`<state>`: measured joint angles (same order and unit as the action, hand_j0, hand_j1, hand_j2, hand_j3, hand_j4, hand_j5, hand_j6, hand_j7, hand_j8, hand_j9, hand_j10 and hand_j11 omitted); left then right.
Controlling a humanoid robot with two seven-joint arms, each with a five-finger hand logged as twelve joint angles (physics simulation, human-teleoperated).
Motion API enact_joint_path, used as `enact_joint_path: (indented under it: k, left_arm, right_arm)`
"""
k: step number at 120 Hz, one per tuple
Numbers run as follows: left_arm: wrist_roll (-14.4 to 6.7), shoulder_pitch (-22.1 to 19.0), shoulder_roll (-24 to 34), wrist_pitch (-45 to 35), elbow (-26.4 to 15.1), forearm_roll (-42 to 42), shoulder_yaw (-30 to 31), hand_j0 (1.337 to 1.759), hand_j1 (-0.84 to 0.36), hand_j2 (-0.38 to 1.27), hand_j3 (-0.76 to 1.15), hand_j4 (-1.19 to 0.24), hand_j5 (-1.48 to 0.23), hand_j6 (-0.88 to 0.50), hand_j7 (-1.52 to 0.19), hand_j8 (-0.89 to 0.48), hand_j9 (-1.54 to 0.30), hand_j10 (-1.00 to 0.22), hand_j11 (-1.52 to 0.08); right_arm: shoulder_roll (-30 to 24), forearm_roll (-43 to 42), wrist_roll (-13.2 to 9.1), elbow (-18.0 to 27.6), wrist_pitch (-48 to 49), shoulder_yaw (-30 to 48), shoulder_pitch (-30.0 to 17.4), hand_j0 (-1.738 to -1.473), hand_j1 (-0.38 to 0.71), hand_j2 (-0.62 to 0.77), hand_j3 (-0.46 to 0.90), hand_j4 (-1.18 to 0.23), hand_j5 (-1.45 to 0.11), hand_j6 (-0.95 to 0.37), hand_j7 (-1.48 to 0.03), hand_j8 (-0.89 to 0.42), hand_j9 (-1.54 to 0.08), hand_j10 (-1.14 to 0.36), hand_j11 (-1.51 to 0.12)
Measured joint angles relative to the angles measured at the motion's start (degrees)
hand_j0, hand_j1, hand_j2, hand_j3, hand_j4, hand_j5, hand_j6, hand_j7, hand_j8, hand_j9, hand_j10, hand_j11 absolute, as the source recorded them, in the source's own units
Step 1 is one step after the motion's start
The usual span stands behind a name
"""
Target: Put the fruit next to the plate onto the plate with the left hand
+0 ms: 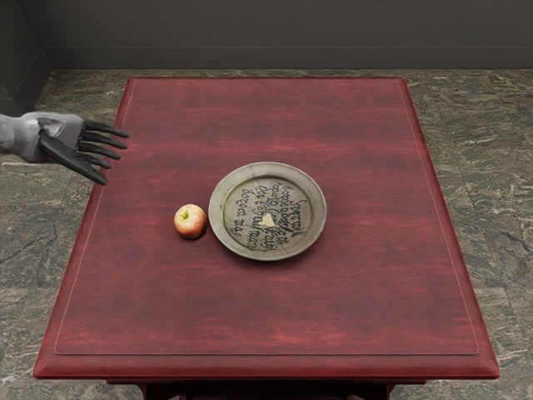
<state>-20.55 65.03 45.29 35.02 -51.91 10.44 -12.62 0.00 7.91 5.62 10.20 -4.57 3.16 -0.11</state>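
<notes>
The small round red-and-yellow apple (190, 221) lies near the middle of the dark red wooden table (250, 308), just beside the left rim of the round grey-green ceramic plate (304, 187) with dark script. The black-fingered left hand (79, 143) hovers at the table's left edge toward the far corner, fingers spread and empty. The apple is well apart from it, nearer the front edge.

light soft, even, fairly dim, from overhead | shadows: thin dark crescent under plate (223, 204) rim at its 6 o'clock, small patch beneath apple (190, 221) | counter (350, 308) faint sheen | back wall (291, 33) at 12 o'clock murky | focus crisp edge to edge
</notes>
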Motion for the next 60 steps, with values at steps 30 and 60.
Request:
enact_joint_path:
  k: [30, 60]
  left_arm:
    - [-1.72, 2.59, -2.39, 0.0, -1.01, 2.43, 2.42, 1.658, 0.06, 0.05, 0.0, -0.25, -0.32, -0.25, -0.32, -0.25, -0.32, -0.25, -0.32]
    - [-10.11, 8.11, -2.4, 0.0, -8.82, 10.92, 8.48, 1.658, 0.06, 0.05, 0.0, -0.25, -0.32, -0.25, -0.32, -0.25, -0.32, -0.25, -0.32]
  right_arm:
    - [0.0, 0.0, -0.01, 0.0, -0.07, 0.01, 0.02, -1.658, -0.31, -0.01, 0.0, -0.04, -0.05, -0.04, -0.05, -0.04, -0.05, -0.04, -0.05]
    - [0.0, 0.0, -0.02, -0.01, -0.06, 0.04, 0.02, -1.658, -0.31, -0.01, 0.0, -0.04, -0.05, -0.04, -0.05, -0.04, -0.05, -0.04, -0.05]
